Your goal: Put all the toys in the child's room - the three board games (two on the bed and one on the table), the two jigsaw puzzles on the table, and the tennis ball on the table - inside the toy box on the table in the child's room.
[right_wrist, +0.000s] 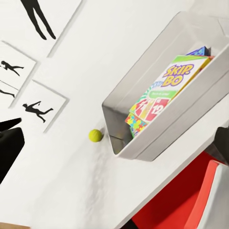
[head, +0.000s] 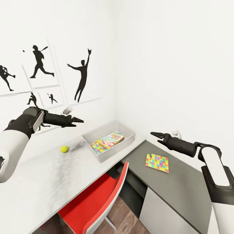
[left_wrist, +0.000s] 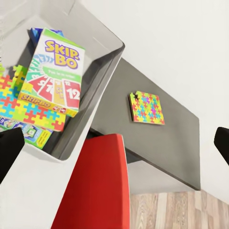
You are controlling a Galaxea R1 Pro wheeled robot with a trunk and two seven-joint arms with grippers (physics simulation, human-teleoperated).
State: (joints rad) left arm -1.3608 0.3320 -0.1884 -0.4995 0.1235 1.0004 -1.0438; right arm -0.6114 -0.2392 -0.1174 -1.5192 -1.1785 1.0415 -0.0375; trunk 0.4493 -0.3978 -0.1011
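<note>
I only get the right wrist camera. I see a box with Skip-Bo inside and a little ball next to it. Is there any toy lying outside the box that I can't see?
Observer: Yes. One jigsaw puzzle lies flat on the lower dark-grey part of the table, outside the toy box.
Operator: Is my other hand holding something?
Observer: No. The left hand is open and empty, up in the air near the wall pictures.

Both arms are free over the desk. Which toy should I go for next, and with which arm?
Probably lower the right gripper onto the loose jigsaw puzzle. It lies flat on the dark lower desk section nearest that arm, outside the toy box. The tennis ball near the left gripper can follow.
</note>
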